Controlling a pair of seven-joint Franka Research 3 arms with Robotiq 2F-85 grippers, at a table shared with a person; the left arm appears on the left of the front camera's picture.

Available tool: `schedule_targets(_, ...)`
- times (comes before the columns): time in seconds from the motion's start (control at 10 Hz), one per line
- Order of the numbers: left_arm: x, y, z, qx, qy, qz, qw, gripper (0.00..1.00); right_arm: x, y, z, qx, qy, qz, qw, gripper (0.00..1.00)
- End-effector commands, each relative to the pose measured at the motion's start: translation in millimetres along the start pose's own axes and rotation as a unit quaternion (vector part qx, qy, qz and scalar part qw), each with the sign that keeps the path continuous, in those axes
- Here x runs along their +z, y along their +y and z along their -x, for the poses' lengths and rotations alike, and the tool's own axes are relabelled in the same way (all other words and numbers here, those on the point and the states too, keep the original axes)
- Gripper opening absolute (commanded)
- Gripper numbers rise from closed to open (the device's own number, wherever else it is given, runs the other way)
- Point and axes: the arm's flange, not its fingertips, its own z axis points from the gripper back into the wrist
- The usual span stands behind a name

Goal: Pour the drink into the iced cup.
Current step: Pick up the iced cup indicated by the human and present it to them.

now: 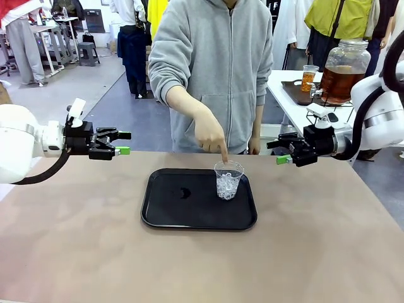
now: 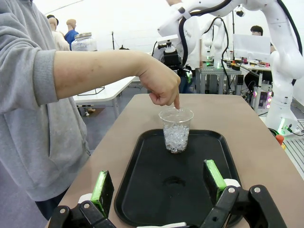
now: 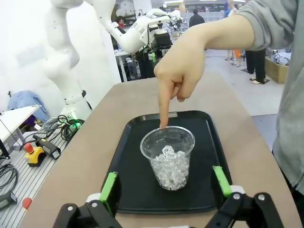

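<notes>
A clear plastic cup (image 1: 228, 179) holding ice stands upright on the right part of a black tray (image 1: 164, 214). The person's hand (image 1: 210, 135) points down, fingertip at the cup's rim. The same cup (image 2: 176, 129) (image 3: 168, 157) sits ahead of each wrist camera. My left gripper (image 1: 124, 143) hovers open above the table's left side, well away from the tray. My right gripper (image 1: 279, 152) is open too, off the tray's right. The amber drink (image 1: 340, 81) fills a big glass jar on a white table behind my right arm.
A small cup of orange liquid (image 1: 308, 77) stands on a dark tray beside the jar. The person in a grey hoodie (image 1: 214, 57) stands at the far edge. The brown table (image 1: 76, 252) stretches wide around the tray.
</notes>
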Motion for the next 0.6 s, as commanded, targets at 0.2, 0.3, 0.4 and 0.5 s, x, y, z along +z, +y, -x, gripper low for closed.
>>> schedule_targets(0.2,-0.2,0.3,-2.1,0.001,-0.001,0.002,1.0,1.0,0.0,0.0,0.0,0.0,0.0,0.0,1.0,1.0)
schedule_targets(0.3,-0.2,0.3,-2.1,0.001,-0.001,0.002,1.0,1.0,0.0,0.0,0.0,0.0,0.0,0.0,1.0,1.0)
schedule_targets(0.4,-0.2,0.3,-2.1,0.001,-0.001,0.002,1.0,1.0,0.0,0.0,0.0,0.0,0.0,0.0,1.0,1.0)
schedule_targets(0.5,-0.2,0.3,-2.1,0.001,-0.001,0.002,1.0,1.0,1.6,-1.4,3.5,-0.004,-0.003,0.004,1.0,1.0)
